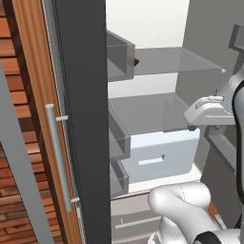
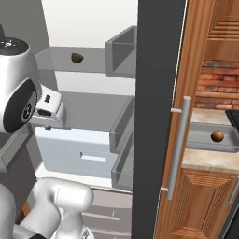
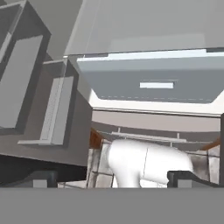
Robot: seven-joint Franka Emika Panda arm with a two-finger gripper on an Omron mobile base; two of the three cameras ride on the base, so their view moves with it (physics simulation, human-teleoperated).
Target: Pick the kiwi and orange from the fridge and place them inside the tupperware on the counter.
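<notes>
Tool [image 3: 111, 179] wide open, empty; orange [image 2: 217, 136] already in tupperware [image 2: 198, 140]; raise toward kiwi [image 2: 77, 58] on upper fridge [image 2: 156, 93] shelf, approach level

Both base views flank the open fridge [image 1: 157, 119] closely.

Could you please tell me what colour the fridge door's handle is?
The handle is a silver-grey bar on the wood-brown fridge door, clearest in the left base view.

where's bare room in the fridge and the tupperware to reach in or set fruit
The lower shelf above the pale drawer is bare. The upper shelf holds just the kiwi, open either side. The tupperware has the orange at its right, its left bare. Door bins crowd the right.
</notes>
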